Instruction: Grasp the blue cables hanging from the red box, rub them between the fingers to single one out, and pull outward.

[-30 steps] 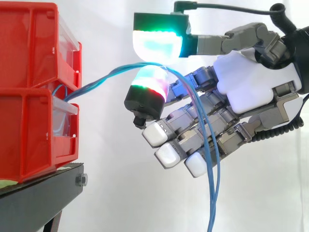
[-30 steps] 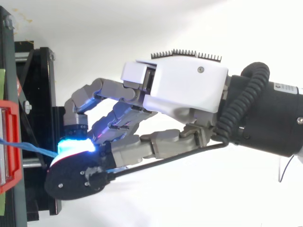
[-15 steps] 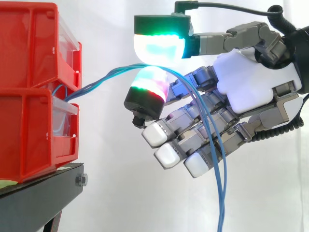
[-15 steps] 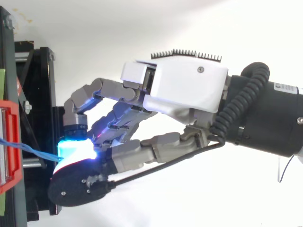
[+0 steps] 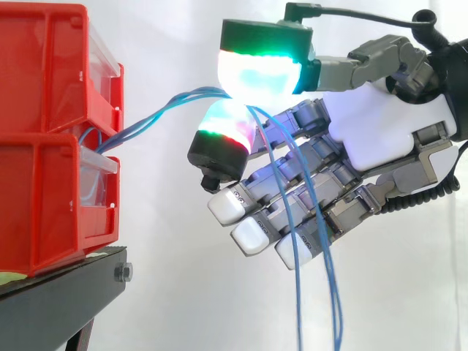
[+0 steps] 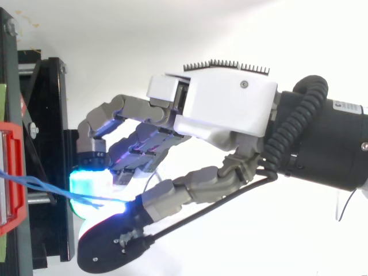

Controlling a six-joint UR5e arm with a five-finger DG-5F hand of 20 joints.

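Since a second ago my thumb has slid outward. From above, its dark-backed thumb pad (image 6: 112,250) now sits nearer the bottom edge. From the side, the hanging strands were bunched before and have now fanned apart.

Two red plastic bins are stacked at the left, the upper red bin (image 5: 44,66) on the lower red bin (image 5: 40,205), and both stand on a black metal stand (image 5: 66,292). The thin blue cables (image 5: 157,113) come out over the lower bin's clear front lip, at the seam between the two bins. I cannot make out through that clear front how much cable lies inside.

My hand (image 5: 387,131) pinches the cables between the thumb pad, glowing green and white above, and a fingertip pad (image 5: 228,128) glowing red and green below. My other fingers curl loosely underneath, their white pads turned toward the bins.

From the bin the cables rise as a bundle to the pinch, then arch over my fingers and drop past the bottom edge. I count three hanging strands: one alone and two close together. From above they splay as they run from the bin to my thumb. A white curtain (image 5: 161,278) hangs behind.
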